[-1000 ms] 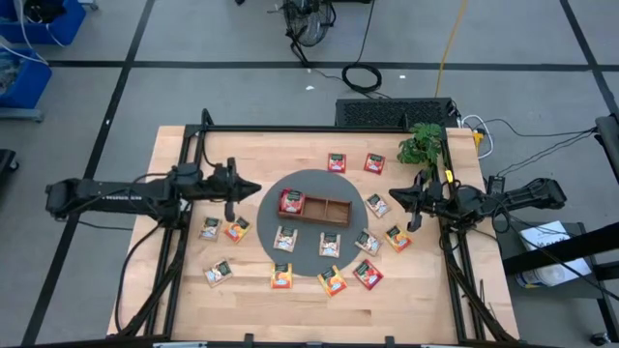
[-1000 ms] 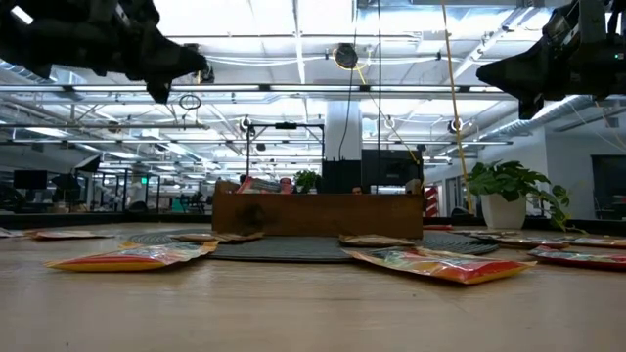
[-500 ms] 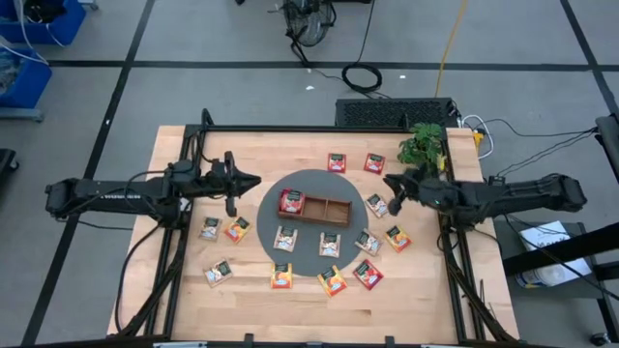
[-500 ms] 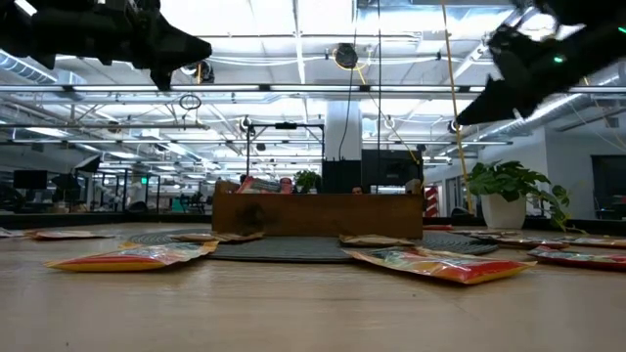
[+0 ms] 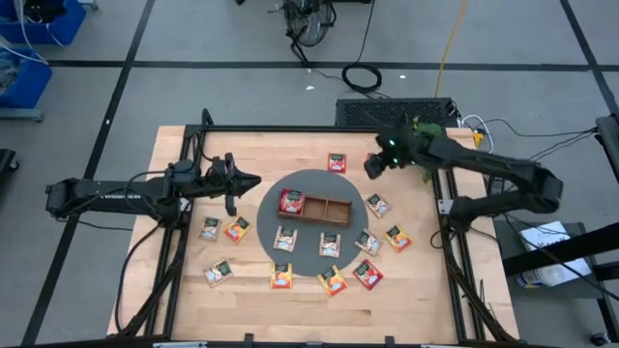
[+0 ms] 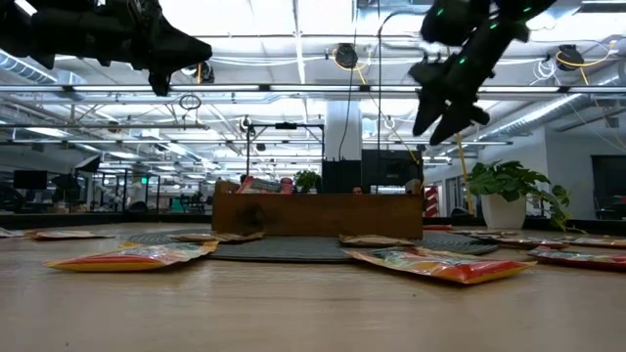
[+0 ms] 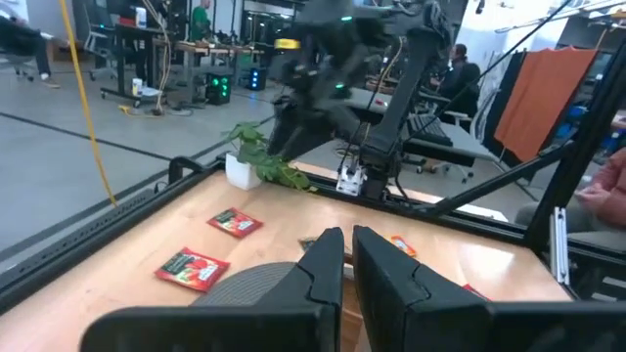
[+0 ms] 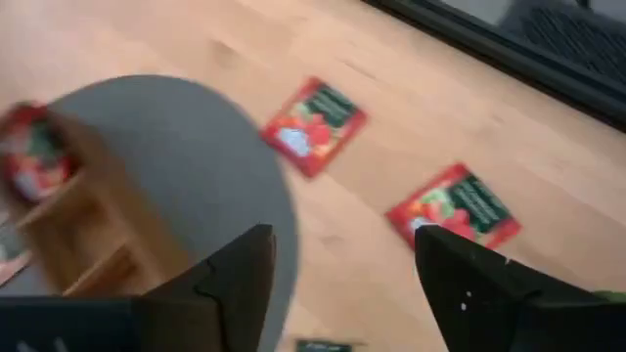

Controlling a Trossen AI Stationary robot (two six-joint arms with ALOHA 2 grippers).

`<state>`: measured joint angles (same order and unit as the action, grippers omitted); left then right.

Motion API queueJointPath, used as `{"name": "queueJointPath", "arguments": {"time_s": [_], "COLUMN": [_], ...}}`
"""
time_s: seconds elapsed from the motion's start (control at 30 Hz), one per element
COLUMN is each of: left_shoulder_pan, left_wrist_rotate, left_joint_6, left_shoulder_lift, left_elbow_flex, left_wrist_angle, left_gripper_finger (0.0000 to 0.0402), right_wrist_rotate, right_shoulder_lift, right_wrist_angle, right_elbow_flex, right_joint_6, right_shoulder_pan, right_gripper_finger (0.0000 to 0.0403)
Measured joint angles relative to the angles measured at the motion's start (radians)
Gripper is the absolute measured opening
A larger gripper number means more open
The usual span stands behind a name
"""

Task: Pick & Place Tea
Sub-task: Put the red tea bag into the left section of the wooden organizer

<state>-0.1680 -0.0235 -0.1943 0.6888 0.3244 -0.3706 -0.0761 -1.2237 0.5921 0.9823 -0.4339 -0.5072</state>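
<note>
Several small tea packets lie flat on the wooden table and on the round grey mat (image 5: 311,232): red ones (image 5: 336,162) at the far side, whitish ones (image 5: 377,204) and orange ones (image 5: 397,238) around the mat. Red packets (image 5: 291,202) lie in the left compartment of the brown wooden tray (image 5: 329,210). My right gripper (image 5: 372,166) is open and empty. It hovers high over the far red packets (image 8: 313,127) (image 8: 455,205). My left gripper (image 5: 253,181) is shut and empty, held above the table left of the mat.
A potted plant (image 5: 421,145) stands at the table's far right corner, close behind my right arm. Black frame rails run along the table's left and right sides (image 5: 455,251). People and equipment show in the room beyond in the left wrist view.
My right gripper has swung from the table's right edge toward the far edge and the left. It now hovers over the far red packets and points more steeply down. No packet has moved.
</note>
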Motion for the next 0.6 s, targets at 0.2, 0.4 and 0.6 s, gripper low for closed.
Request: {"name": "queueJointPath", "arguments": {"time_s": [0.2, 0.4, 0.6], "left_shoulder_pan": [0.0, 0.0, 0.0], "left_wrist_rotate": [0.0, 0.0, 0.0], "left_joint_6": [0.0, 0.0, 0.0], "left_shoulder_lift": [0.0, 0.0, 0.0], "left_elbow_flex": [0.0, 0.0, 0.0], "left_wrist_angle": [0.0, 0.0, 0.0], "left_gripper_finger": [0.0031, 0.0031, 0.0031], "right_wrist_rotate": [0.0, 0.147, 0.174], "right_shoulder_lift": [-0.248, -0.429, -0.536], "right_wrist_angle": [0.111, 0.078, 0.082], "right_elbow_flex": [0.084, 0.116, 0.123], "right_joint_6": [-0.001, -0.077, -0.123], "right_shoulder_pan": [-0.139, -0.241, -0.264], "right_gripper_finger": [0.023, 0.0233, 0.0237]}}
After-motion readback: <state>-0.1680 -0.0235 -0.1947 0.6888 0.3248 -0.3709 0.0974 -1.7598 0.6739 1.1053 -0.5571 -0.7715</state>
